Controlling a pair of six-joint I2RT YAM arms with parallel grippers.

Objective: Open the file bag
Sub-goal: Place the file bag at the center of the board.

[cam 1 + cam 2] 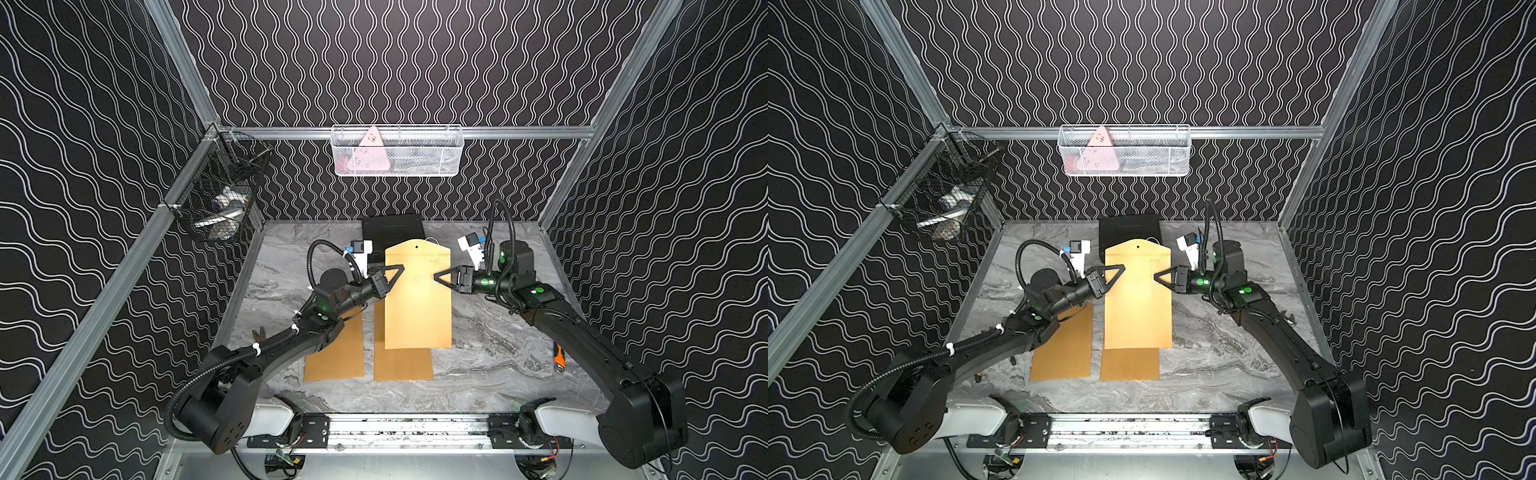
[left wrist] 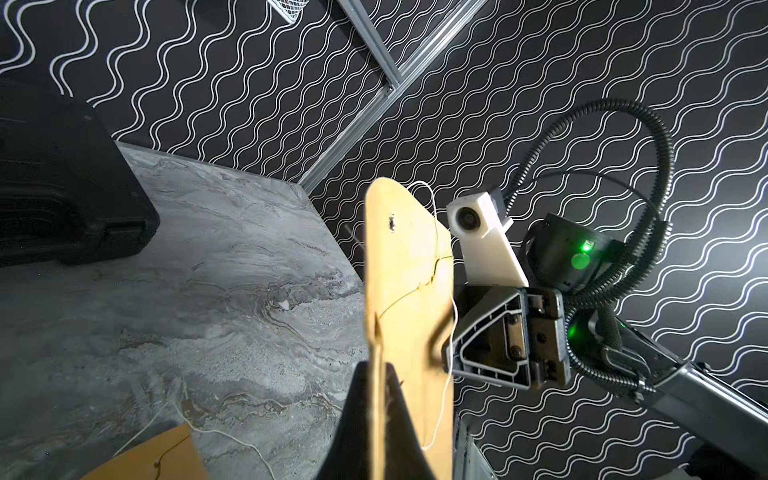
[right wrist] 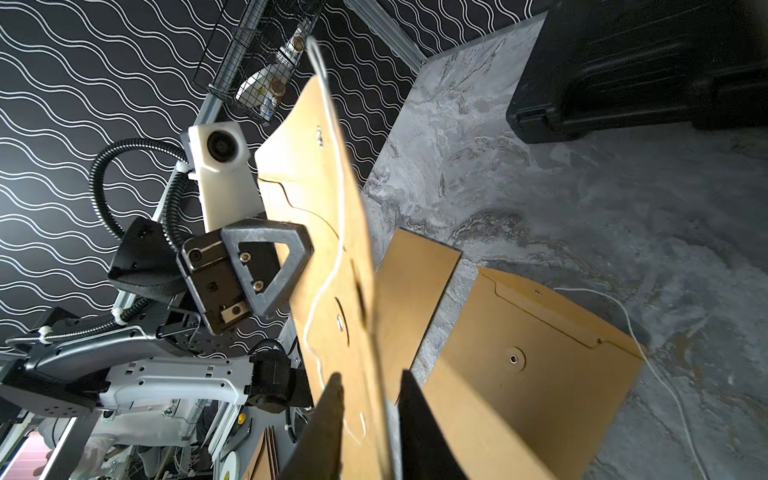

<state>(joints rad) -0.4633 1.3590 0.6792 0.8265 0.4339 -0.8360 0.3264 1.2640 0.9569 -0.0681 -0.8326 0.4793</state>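
Top view, mid-frame: clamping file bag (image 1: 417, 307) in left gripper (image 1: 400, 268), straddling opposite edge with right gripper (image 1: 436, 276) slightly parted.

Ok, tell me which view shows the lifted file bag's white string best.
Right wrist view: the string runs nearly unbroken down the file bag. The left wrist view shows it along one edge; both top views show only a tiny loop at the bag's far end.

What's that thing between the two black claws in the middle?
The brown file bag, held up in the air. The left gripper pinches one side edge; the right gripper sits at the opposite edge. Both top views show it.
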